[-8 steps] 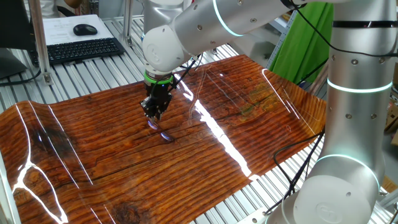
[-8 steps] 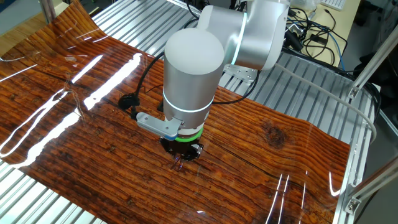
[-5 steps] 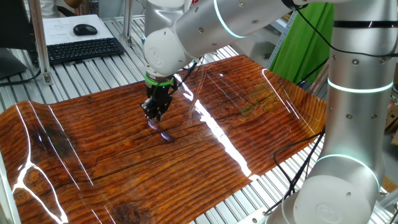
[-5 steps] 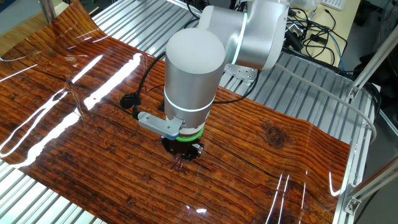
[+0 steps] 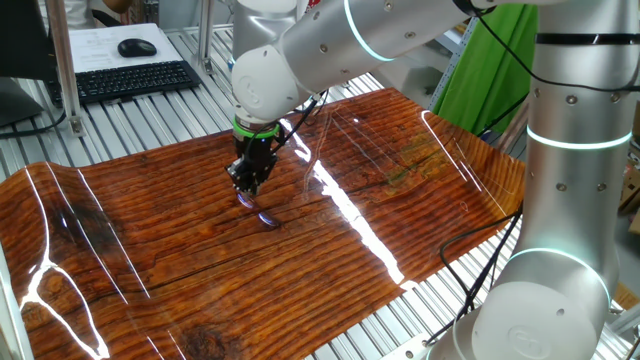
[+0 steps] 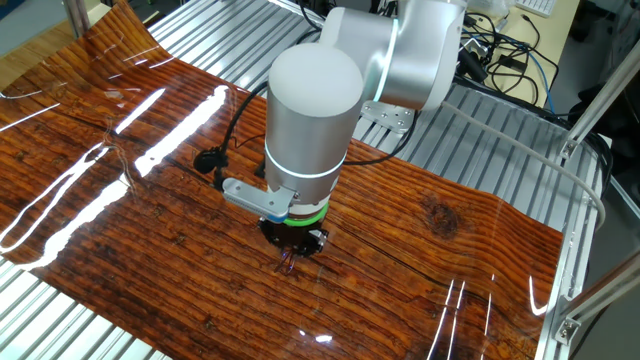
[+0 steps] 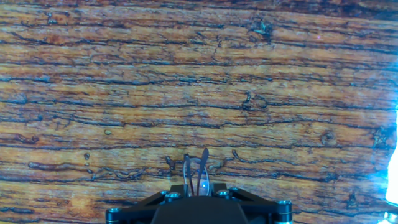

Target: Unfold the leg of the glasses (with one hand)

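The glasses point(image 5: 256, 208) are thin, dark and wire-rimmed with bluish lenses. They hang from my gripper point(image 5: 249, 184) just above the wood-grain table sheet point(image 5: 400, 180). The lower lens is at or very near the sheet, and I cannot tell whether it touches. In the other fixed view the glasses point(image 6: 288, 262) poke out under the gripper point(image 6: 292, 245). In the hand view two thin wires and a lens of the glasses point(image 7: 198, 171) stick out from between the jaws at the bottom edge. The gripper is shut on the glasses, and its fingertips are hidden by the hand's body.
A black cable plug point(image 6: 207, 160) is fixed to the arm's bracket, above the sheet. A keyboard point(image 5: 125, 80) and a mouse point(image 5: 136, 47) sit on the far bench. The sheet's edge rises at the right point(image 5: 500, 160). The bare metal slats point(image 6: 480, 140) surround the sheet.
The arm has shifted very slightly, with the glasses still held in the gripper. Nothing else has moved.
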Tool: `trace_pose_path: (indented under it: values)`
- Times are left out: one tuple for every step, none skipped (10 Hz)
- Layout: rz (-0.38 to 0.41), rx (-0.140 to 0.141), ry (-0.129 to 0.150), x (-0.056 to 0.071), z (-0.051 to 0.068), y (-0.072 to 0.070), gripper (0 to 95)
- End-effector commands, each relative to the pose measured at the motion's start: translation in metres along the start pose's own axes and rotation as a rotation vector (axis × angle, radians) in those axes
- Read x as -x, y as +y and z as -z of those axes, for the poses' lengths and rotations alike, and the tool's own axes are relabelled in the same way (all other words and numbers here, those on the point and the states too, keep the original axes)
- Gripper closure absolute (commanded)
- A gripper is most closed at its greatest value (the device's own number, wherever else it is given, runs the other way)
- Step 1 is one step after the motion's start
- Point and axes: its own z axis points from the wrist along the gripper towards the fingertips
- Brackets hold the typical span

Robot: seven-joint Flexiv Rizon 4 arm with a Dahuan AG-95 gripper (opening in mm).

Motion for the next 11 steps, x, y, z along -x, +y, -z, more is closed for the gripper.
trace_pose_path:
  values:
    - [0.003,0.001,-0.001,-0.001,0.000,0.000,95.0]
    - [0.002,0.001,-0.001,-0.001,0.000,0.000,95.0]
    - [0.001,0.000,-0.001,-0.001,0.000,0.000,95.0]
    - [-0.002,0.001,0.000,-0.001,0.001,0.000,95.0]
    - [-0.015,0.003,0.003,0.000,0.004,0.002,95.0]
    - [-0.020,0.007,0.005,0.001,0.006,0.002,95.0]
    - [-0.026,0.010,0.009,0.004,0.014,0.004,95.0]
    - [-0.027,0.010,0.012,0.005,0.020,0.004,95.0]
    - [-0.038,0.013,0.013,0.005,0.027,0.003,95.0]
    - [-0.046,0.022,0.014,0.006,0.035,0.003,95.0]
    - [-0.053,0.028,0.014,0.007,0.041,0.003,95.0]
